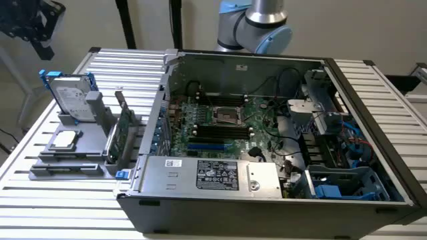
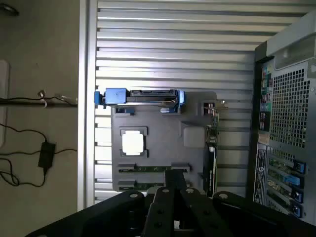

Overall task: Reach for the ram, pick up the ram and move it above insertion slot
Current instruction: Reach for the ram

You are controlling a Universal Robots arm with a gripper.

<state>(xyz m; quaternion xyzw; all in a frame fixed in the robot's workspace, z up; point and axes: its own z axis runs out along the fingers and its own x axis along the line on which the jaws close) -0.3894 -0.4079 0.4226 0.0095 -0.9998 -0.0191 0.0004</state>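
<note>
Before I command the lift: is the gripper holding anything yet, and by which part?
Nothing is held. The gripper hangs above the gray holder, and the ram lies in its slot there, untouched.

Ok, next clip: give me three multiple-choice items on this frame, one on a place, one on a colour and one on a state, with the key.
1. Where does the gray holder sit relative to the open computer case?
A. inside it
B. at the exterior view's left of it
C. on top of it

2. What colour are the rails on the hard drive?
A. red
B. yellow
C. blue

3. Where is the ram now?
A. lying in the gray holder
B. gripped in the tool
C. seated in a motherboard slot

Key:
1 B, the holder rests on the slatted table beside the case.
2 C, blue rails frame the silver drive.
3 A, the green stick lies in a holder slot, not in the tool.
</note>
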